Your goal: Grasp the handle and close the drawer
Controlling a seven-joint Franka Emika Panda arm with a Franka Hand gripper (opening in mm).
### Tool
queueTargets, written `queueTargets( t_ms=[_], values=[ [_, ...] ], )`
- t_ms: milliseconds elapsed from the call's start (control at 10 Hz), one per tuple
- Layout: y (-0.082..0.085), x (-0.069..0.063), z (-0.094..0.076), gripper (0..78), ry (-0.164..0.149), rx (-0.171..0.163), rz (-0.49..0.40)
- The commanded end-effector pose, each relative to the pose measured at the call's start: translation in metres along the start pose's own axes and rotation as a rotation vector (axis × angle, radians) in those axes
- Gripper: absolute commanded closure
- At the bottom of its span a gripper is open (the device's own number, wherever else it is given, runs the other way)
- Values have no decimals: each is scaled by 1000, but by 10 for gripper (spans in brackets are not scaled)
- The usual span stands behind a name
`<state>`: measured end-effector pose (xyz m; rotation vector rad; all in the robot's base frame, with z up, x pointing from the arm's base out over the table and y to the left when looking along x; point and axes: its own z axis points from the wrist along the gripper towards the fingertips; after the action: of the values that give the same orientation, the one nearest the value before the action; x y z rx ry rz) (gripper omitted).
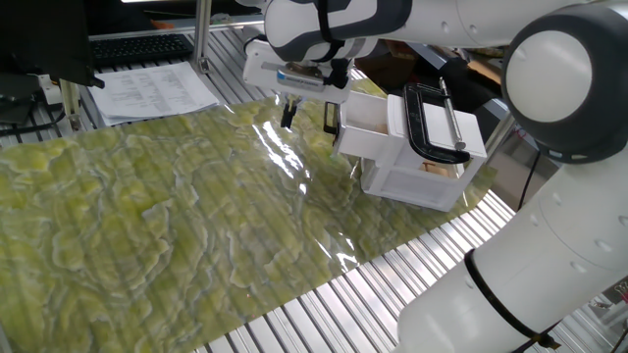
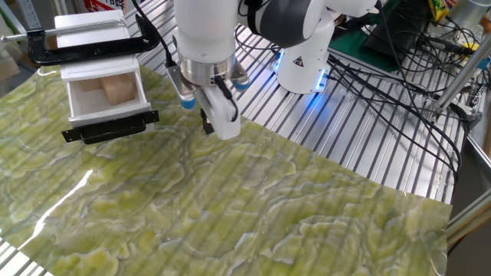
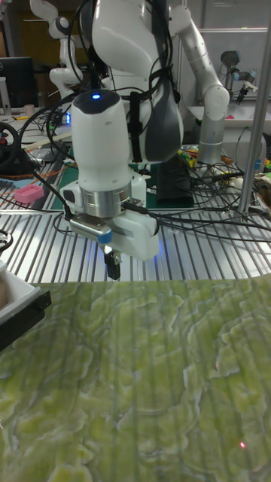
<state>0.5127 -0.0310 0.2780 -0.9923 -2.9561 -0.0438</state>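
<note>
The white drawer (image 2: 101, 98) stands pulled out of its small white cabinet (image 1: 424, 175), with a tan block (image 2: 115, 90) lying inside. Its black handle (image 2: 108, 128) runs across the drawer front (image 1: 364, 124); in one fixed view the handle (image 1: 331, 116) shows as a dark bar. My gripper (image 2: 207, 121) hangs well above the mat, to the side of the handle and apart from it. Its fingers are shut together with nothing held. In the tall view the gripper (image 3: 113, 266) points straight down, with the handle (image 3: 22, 315) at the left edge.
A large black clamp (image 1: 428, 122) with a silver rod grips the cabinet top (image 2: 86, 40). A yellow-green patterned mat (image 1: 177, 216) covers the table. Papers (image 1: 157, 88) and a keyboard lie at the back. Cables (image 2: 383, 69) and another robot base (image 2: 303, 65) stand beyond the mat.
</note>
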Motion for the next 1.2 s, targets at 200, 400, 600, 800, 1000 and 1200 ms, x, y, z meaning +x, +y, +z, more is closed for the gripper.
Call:
queueTargets(
  t_ms=[200,400,600,800,1000,1200],
  values=[
    [-5,-9,1,776,-37,22,284],
    [-5,-9,1,776,-49,-1,113],
    [-5,-9,1,776,-31,-33,94],
    [-5,-9,1,776,-31,-25,77],
    [-5,-9,1,776,-23,-18,68],
    [-4,-19,0,776,-27,-19,81]
  ],
)
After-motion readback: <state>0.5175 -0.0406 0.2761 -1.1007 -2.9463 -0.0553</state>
